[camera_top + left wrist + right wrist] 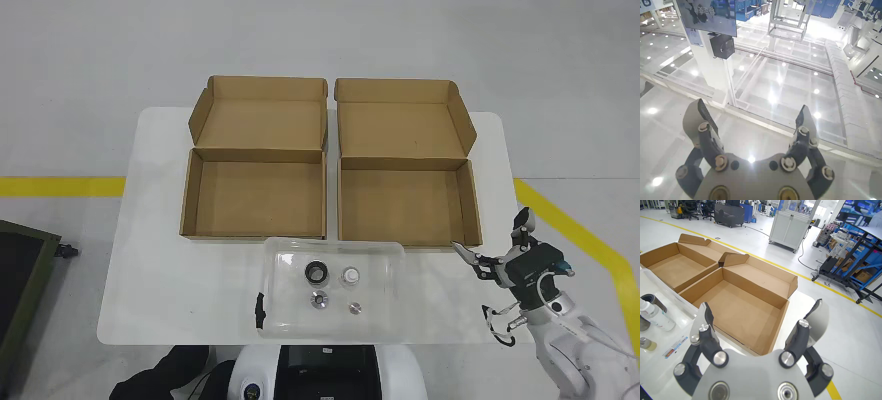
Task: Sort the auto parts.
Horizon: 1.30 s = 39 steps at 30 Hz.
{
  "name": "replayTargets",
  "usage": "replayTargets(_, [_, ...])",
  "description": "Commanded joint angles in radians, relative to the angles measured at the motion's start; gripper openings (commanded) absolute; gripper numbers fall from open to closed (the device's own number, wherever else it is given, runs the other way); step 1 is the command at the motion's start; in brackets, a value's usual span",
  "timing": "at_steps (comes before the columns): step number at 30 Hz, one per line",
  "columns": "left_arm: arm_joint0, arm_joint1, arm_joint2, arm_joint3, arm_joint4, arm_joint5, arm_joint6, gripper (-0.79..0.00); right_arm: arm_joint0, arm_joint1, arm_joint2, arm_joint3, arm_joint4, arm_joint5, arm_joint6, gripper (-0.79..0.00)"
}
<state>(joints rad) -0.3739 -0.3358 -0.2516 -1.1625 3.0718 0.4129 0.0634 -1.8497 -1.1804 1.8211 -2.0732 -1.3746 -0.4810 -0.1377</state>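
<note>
The auto parts sit in a clear tray (285, 250) at the near edge of the white table (150, 220), about the middle. From above there are four: a dark ring (316, 270), a white round part (351, 274), a grey part (319, 300) and a tiny pale part (354, 308). They are too small from up there to tell what they are. In the right wrist view some stand upright in the tray, and one grey one is cut off at the picture's edge.

Just behind the tray lie two open brown boxes side by side, the left box (252, 198) and the right box (405, 205), lids folded back.

The right tool (762, 308) hangs by the near right corner of the right box, held about level, its fingers spread wide and empty. Its arm comes in from off the table's near right corner.

The left tool (752, 105) is spread wide and empty too, facing a bright hall with many lights
</note>
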Motion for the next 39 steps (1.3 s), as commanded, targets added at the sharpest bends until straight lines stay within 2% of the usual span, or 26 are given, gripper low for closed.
replayTargets(1, [0.000, 0.000, 0.000, 0.000, 0.000, 0.000, 0.000, 0.000, 0.000, 0.000, 0.000, 0.000, 0.000, 0.000, 0.000, -0.001])
replayTargets(30, [0.000, 0.000, 0.000, 0.000, 0.000, 0.000, 0.000, 0.000, 0.000, 0.000, 0.000, 0.000, 0.000, 0.000, 0.000, -0.001])
replayTargets(39, [0.000, 0.000, 0.000, 0.000, 0.000, 0.000, 0.000, 0.000, 0.077, 0.011, -0.108, -0.033, 0.027, -0.176, 0.157, 0.000])
